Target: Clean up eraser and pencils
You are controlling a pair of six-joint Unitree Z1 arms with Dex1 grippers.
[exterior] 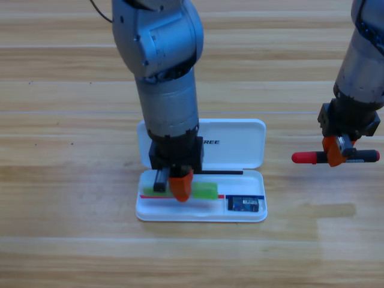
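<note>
The white case lies open at the table's middle, lid at the back, tray in front. In the tray's right end rests the eraser, a small dark block with a pale label. The light green pencil is held in my left gripper above the tray's left half. My left gripper points straight down onto the green pencil's middle and hides it there. Off to the right, my right gripper hangs above the table, shut on the red-and-black pencil, which it holds level, red end to the left.
The left arm's bulky grey body stands over the case's lid and covers its left side. Bare wooden table surrounds the case on all sides.
</note>
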